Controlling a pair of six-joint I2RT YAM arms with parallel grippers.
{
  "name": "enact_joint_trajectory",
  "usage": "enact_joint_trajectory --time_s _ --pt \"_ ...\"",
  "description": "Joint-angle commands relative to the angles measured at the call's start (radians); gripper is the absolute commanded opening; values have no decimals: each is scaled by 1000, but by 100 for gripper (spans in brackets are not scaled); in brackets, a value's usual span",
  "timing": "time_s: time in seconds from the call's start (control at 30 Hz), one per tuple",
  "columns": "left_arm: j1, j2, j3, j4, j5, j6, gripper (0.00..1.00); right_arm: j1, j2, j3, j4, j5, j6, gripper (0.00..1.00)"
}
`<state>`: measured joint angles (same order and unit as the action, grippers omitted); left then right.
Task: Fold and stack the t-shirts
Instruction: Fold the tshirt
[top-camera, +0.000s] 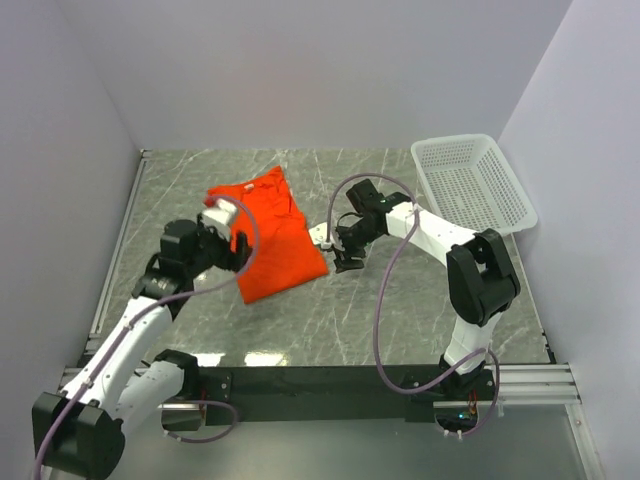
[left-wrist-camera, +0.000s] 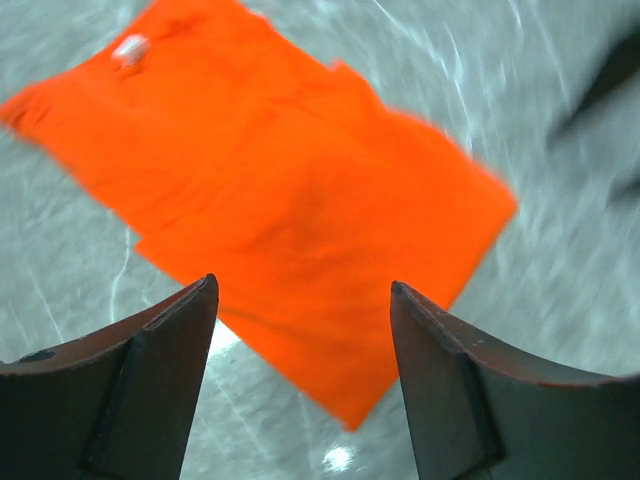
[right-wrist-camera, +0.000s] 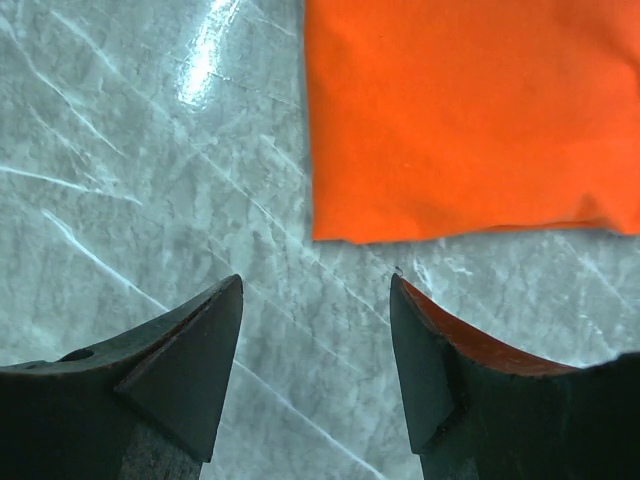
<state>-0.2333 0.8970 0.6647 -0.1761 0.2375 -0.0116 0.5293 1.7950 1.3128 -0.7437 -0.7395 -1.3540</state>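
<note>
While the folded orange-red t-shirt (top-camera: 272, 238) lies flat on the table (top-camera: 400, 310), left of centre, the left gripper (left-wrist-camera: 300, 295) hangs above its left edge, jaws spread and empty. The right gripper (right-wrist-camera: 315, 285), likewise open and holding nothing, sits just right of the shirt's near corner; a white mesh basket (top-camera: 470, 185) stands far right.

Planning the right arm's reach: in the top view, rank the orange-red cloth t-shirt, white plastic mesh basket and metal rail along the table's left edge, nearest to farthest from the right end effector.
1. Orange-red t-shirt, just left of the right end effector.
2. White mesh basket, back right.
3. Metal rail, far left.
</note>
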Motion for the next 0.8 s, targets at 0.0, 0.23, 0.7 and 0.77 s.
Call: enact_joint_trajectory --time_s 0.0,0.23,0.7,0.77 --pt "-104 -33 -82 47 71 443 76 -31 -59 36 -26 -50 -102 67" --pt "-218 -3 -152 -69 20 774 74 -49 -72 -7 -5 -61 -102 67" --pt "-351 174 -208 -36 -63 852 70 -38 -22 20 -28 -66 -89 66" --pt "-362 201 -214 -33 -104 852 69 -23 -11 22 -17 -38 -86 66"
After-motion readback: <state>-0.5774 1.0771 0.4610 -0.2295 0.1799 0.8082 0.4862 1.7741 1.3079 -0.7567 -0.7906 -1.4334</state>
